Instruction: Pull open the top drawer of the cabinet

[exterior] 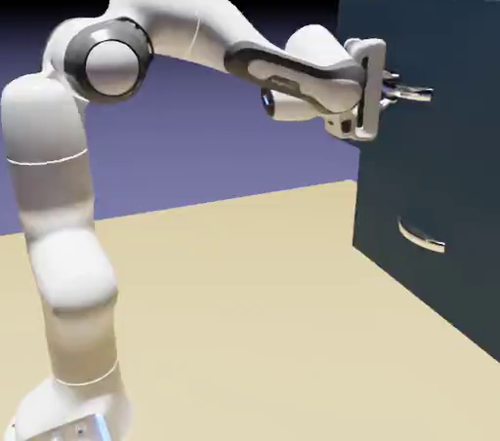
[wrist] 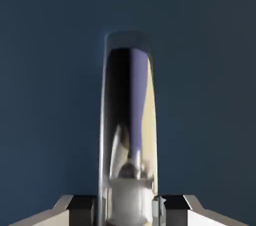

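At the upper right of the exterior view, the gripper (exterior: pixel 387 93) was closed on the curved silver handle (wrist: pixel 129 135) of the top drawer (exterior: pixel 444 59), one fingertip on each side. The lower handle (exterior: pixel 421 237) sat beneath, at the right of the frame.

Dim, with slightly soft detail

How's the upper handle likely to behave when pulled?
Probably stiff: the handle is one smooth curved bar. Its mirror-like shine suggests the fingers, closed on its sides, could slip. It likely won't roll, being mounted on the drawer front.
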